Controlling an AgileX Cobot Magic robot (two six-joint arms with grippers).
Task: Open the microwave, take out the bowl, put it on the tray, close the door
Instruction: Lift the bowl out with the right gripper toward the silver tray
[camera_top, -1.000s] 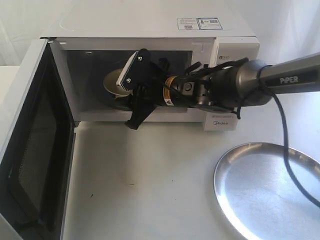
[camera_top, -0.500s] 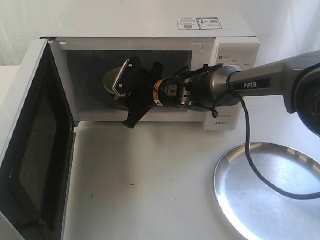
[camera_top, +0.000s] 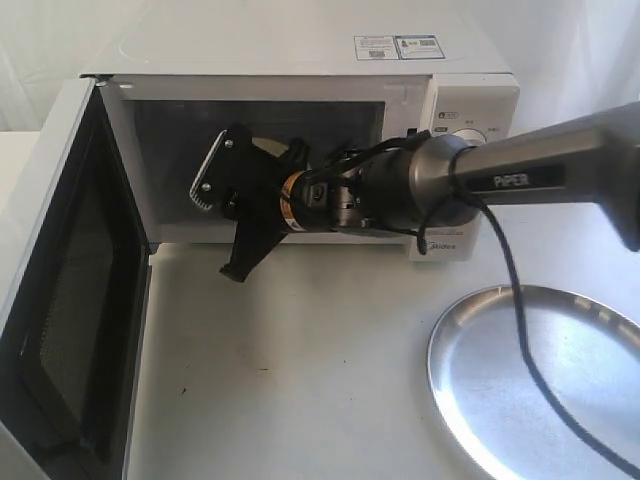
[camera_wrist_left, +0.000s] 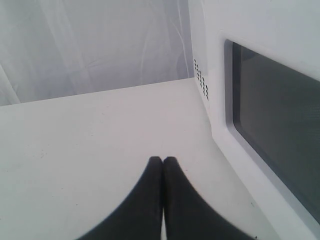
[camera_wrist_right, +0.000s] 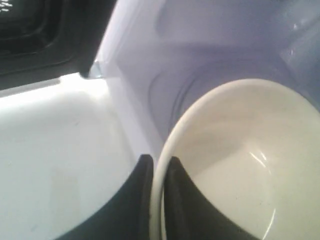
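Observation:
The white microwave (camera_top: 300, 50) stands at the back with its door (camera_top: 60, 300) swung wide to the left, black inner face showing. My right gripper (camera_top: 235, 190) reaches into the cavity mouth from the right. In the right wrist view the right gripper (camera_wrist_right: 157, 159) is shut on the rim of the cream-white bowl (camera_wrist_right: 240, 165), one finger inside and one outside. The gripper hides most of the bowl in the exterior view. The steel tray (camera_top: 540, 390) lies at front right with nothing on it. My left gripper (camera_wrist_left: 163, 159) is shut on nothing, low over the table beside the door's outer window (camera_wrist_left: 280, 150).
The dials (camera_top: 463, 135) and Midea panel sit behind the right arm. A black cable (camera_top: 520, 330) hangs from that arm over the tray's far rim. White tabletop (camera_top: 300, 380) stretches between the open door and the tray. White curtain behind.
The right gripper, still pinching the bowl, has shifted left and slightly down at the cavity mouth. The bowl is now mostly hidden behind the gripper. Door and tray have not moved.

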